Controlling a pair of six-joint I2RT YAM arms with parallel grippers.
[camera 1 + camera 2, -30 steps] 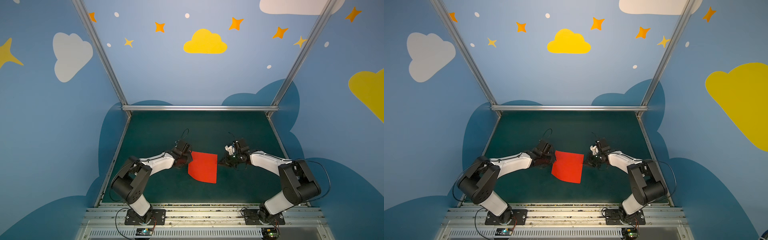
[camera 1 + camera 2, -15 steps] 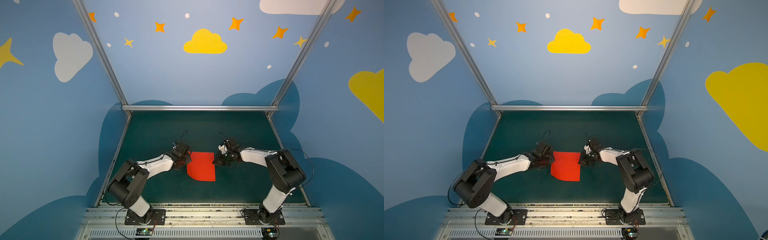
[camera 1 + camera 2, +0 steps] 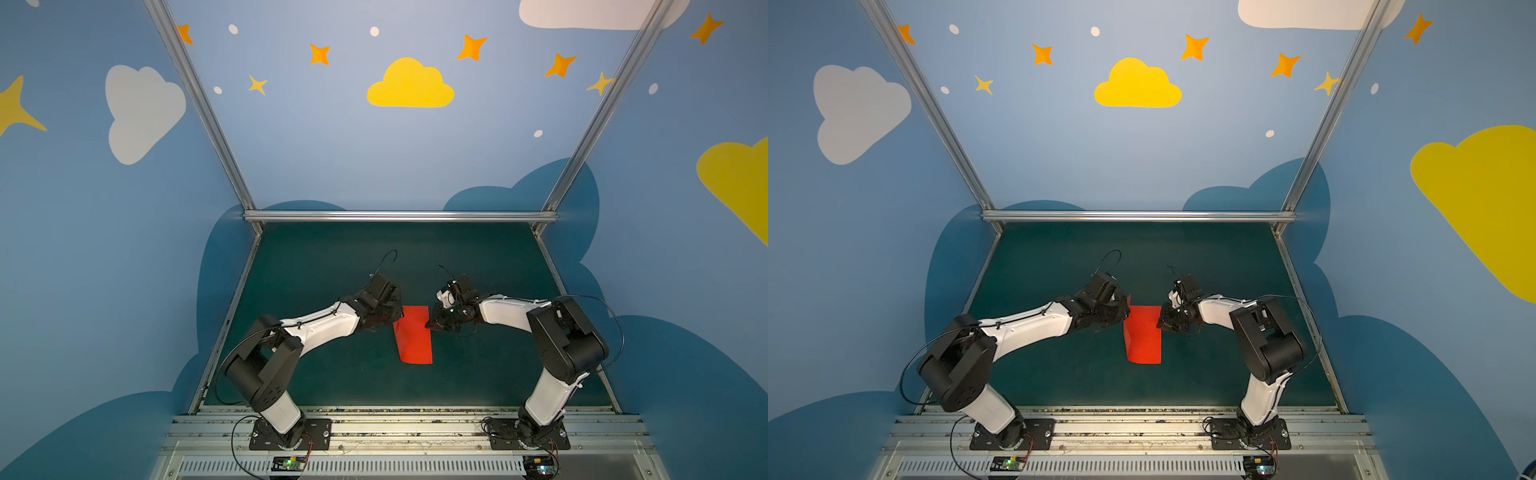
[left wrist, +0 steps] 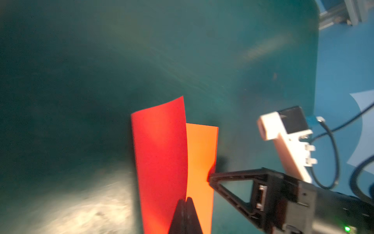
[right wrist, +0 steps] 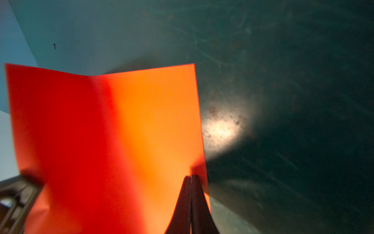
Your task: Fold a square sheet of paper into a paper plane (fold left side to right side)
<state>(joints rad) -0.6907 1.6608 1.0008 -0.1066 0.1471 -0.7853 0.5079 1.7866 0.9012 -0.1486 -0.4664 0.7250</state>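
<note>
Sheet (image 3: 413, 338) mid-mat (image 3: 332, 374): near end flat, left half raised. Left gripper (image 3: 397, 320), at sheet's 10 o'clock, clenched on left edge. Right gripper (image 3: 429, 326), at 2 o'clock, clenched on right edge. Best: keep right pinned, swing left edge toward 3 o'clock, match corners before creasing.

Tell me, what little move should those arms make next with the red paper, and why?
Probably the left gripper should carry its edge over toward the right gripper. Both are shut on opposite edges of the paper. The left side is bent upward but not yet laid over the right side, so the fold looks only half made.
</note>
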